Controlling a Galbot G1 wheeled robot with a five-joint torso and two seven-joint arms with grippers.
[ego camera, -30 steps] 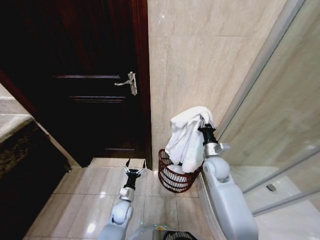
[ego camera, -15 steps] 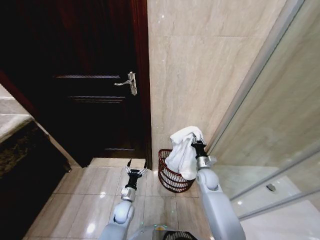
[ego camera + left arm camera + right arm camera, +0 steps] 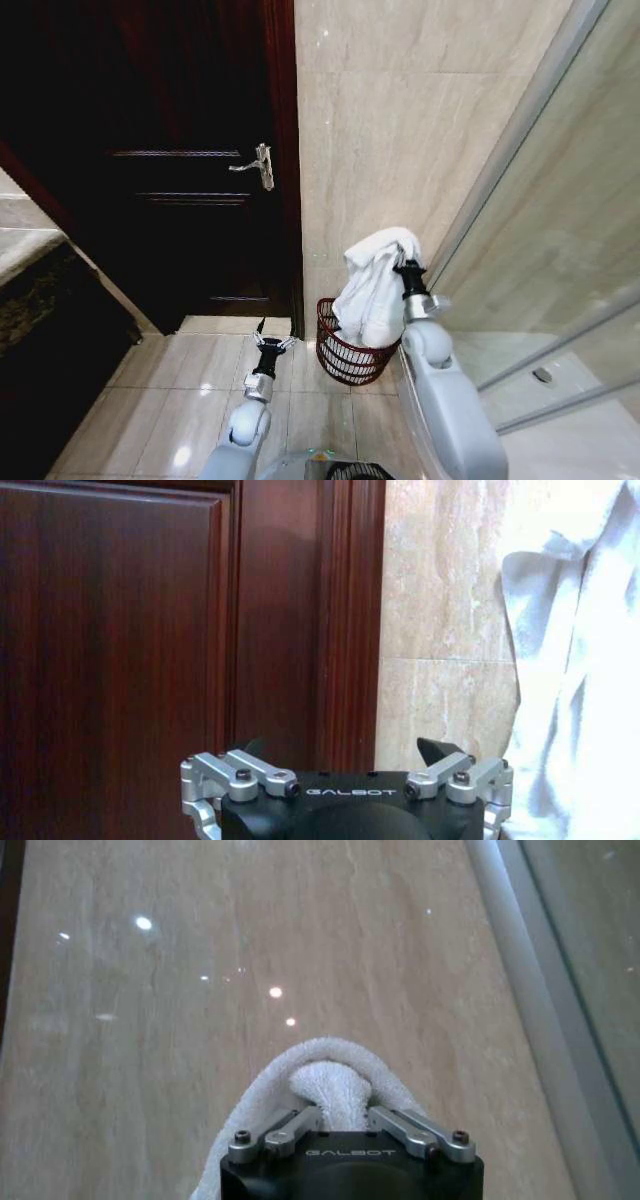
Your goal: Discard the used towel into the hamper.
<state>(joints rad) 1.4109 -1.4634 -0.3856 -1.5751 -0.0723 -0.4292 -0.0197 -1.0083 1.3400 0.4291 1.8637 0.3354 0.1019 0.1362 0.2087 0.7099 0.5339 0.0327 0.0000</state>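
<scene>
A: Where's the towel right now?

B: My right gripper point(image 3: 400, 268) is clamped on a bunched fold of the white towel point(image 3: 370, 285). In the right wrist view the fingers point(image 3: 290, 1129) pinch the wad tight, with the beige tiled wall point(image 3: 300, 952) in the background. The cloth hangs down from my claw, and its lower end drapes into the mouth of the hamper point(image 3: 345, 350), on the side toward the glass shower panel point(image 3: 560, 250)

A: And the hamper?

B: On the tile floor point(image 3: 200, 400) in the corner, against the wall, just beside the dark wooden door point(image 3: 180, 180). Can't tell if the towel's tail touches the bottom or only the rim

A: Left side?

B: Left gripper point(image 3: 268, 345) idle, low over the floor in front of the door, jaws spread wide, nothing in them. From the left wrist view the towel point(image 3: 575, 667) hangs off to one side, well apart from it

A: How to do this step well?

B: My call: centre my claw over the hamper's opening first, lower so most of the cloth is inside the rim, then let go. Release too high or off-centre and the bulk could flop over the rim onto the floor, or tip the light basket
</scene>
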